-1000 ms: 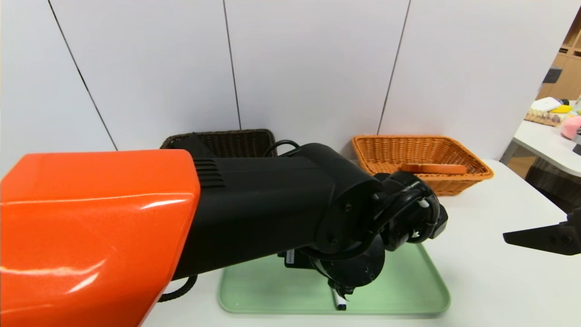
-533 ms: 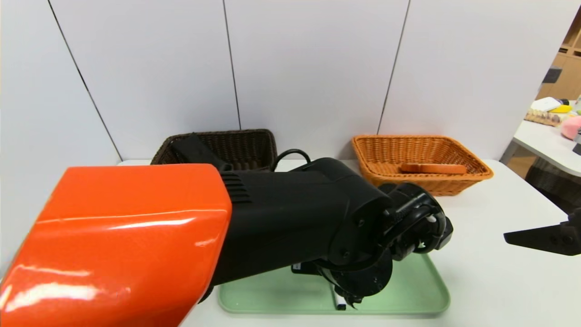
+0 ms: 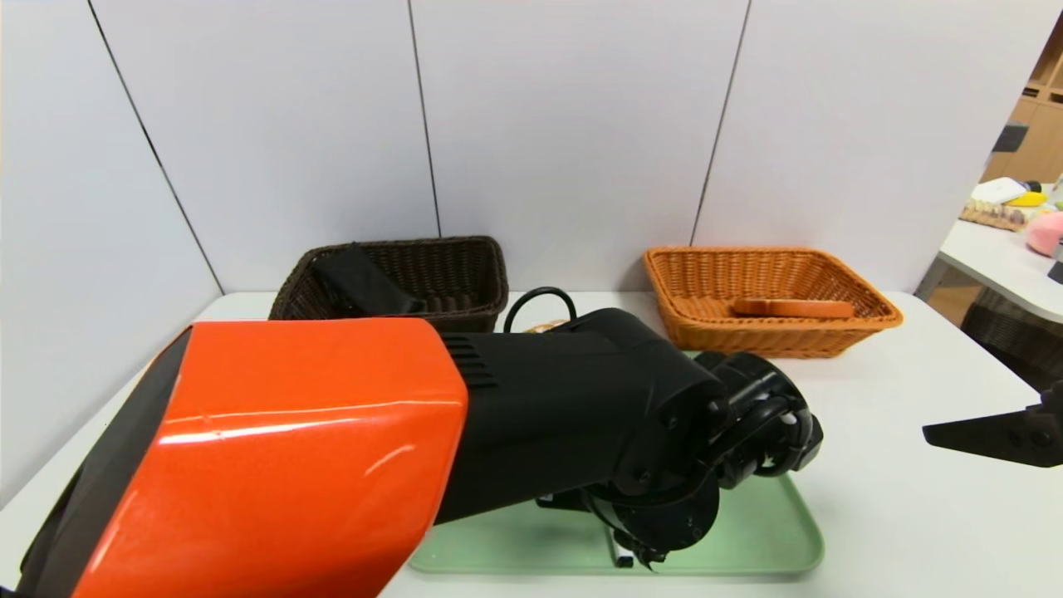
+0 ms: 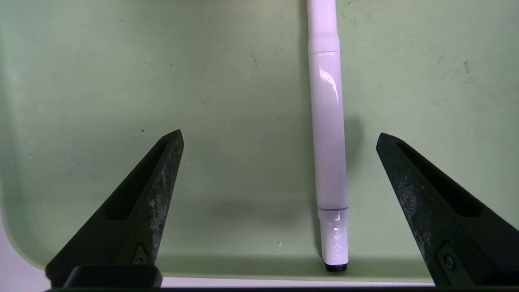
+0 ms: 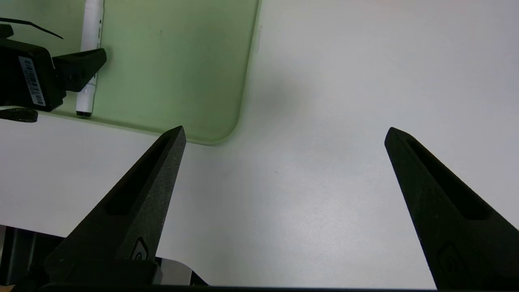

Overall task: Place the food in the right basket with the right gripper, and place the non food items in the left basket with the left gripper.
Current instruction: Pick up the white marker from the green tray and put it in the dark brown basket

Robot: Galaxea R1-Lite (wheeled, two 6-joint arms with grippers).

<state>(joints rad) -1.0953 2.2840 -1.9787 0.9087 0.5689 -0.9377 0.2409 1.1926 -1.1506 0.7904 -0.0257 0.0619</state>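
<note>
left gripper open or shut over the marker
Open: the left gripper has its fingers spread wide, the white marker lying between them, untouched.

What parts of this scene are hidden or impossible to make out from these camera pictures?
- White marker pen: head view shows only its tip; the left arm hides the rest. Left wrist view cuts its far end off.
- Pale green plastic tray: mostly behind the left arm in head view.
- Left tool, open astride the pen: invisible in head view.
- Dark brown wicker basket: black item inside unidentifiable.
- Right tool, open over the white table: frame edge cuts it in head view.
</note>
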